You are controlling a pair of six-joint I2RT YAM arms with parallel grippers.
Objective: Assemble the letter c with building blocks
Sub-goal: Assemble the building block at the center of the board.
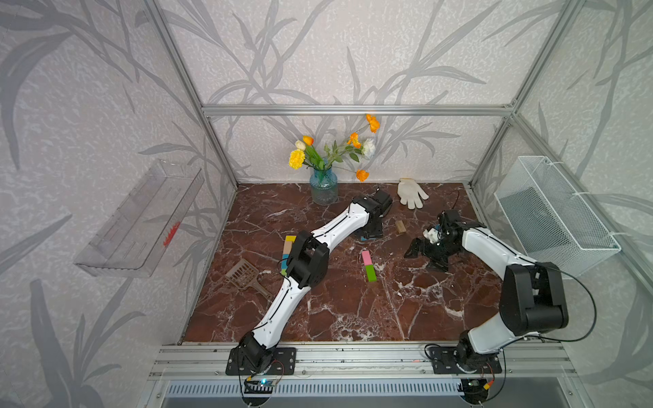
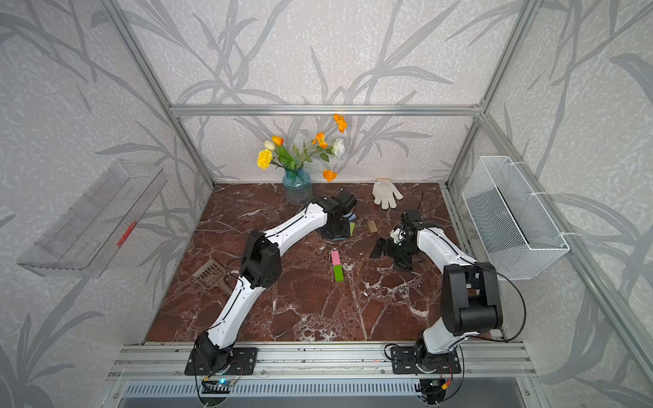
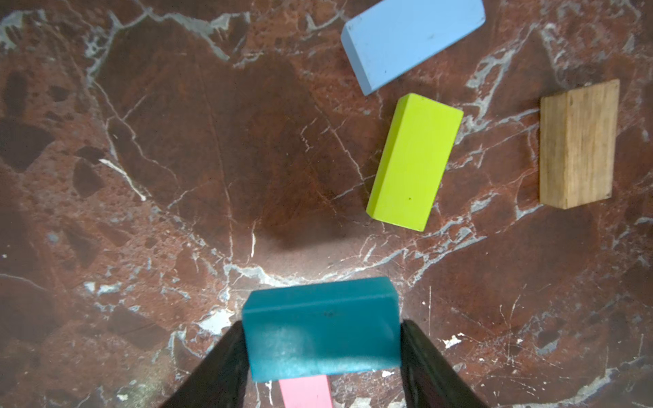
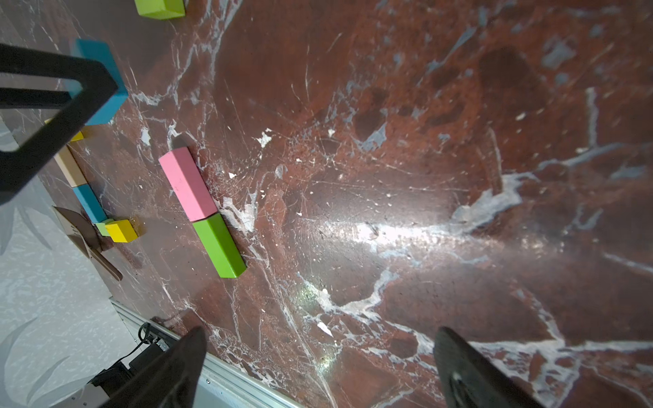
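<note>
Left fingers (image 3: pixel 219 364): closed on the teal block (image 3: pixel 318 311), one finger pressed to each end. The block clears the table (image 1: pixel 353 311).
Left gripper (image 3: pixel 323 326): seen in both top views in front of the vase (image 1: pixel 323 189) and a little to its right, pointed down.
Around the grip: the lime block (image 3: pixel 413 162), blue block (image 3: pixel 410 39) and tan block (image 3: pixel 579 145) lie flat, none touching. Lime is near blue, and tan is set farther right of the vase.
Pink block (image 4: pixel 187 183): laid end to end with the green block (image 4: pixel 219 245), touching it. The pair is in front of the vase, nearer the robot than the left gripper.
Row (image 1: pixel 287 252): yellow, tan, teal and green blocks laid end to end, front-left of the vase and partly hidden by the left arm's elbow. A yellow block (image 4: pixel 122 230) is seen just beside its green end.
Right fingers (image 4: pixel 176 364): spread wide over bare table.
Right gripper (image 1: pixel 425 254): well to the right of the vase, beyond the tan block.
Glove (image 1: pixel 411 193): right of the vase, by the back wall.
Scoop (image 1: pixel 247 277): front-left of the vase, past the row.
</note>
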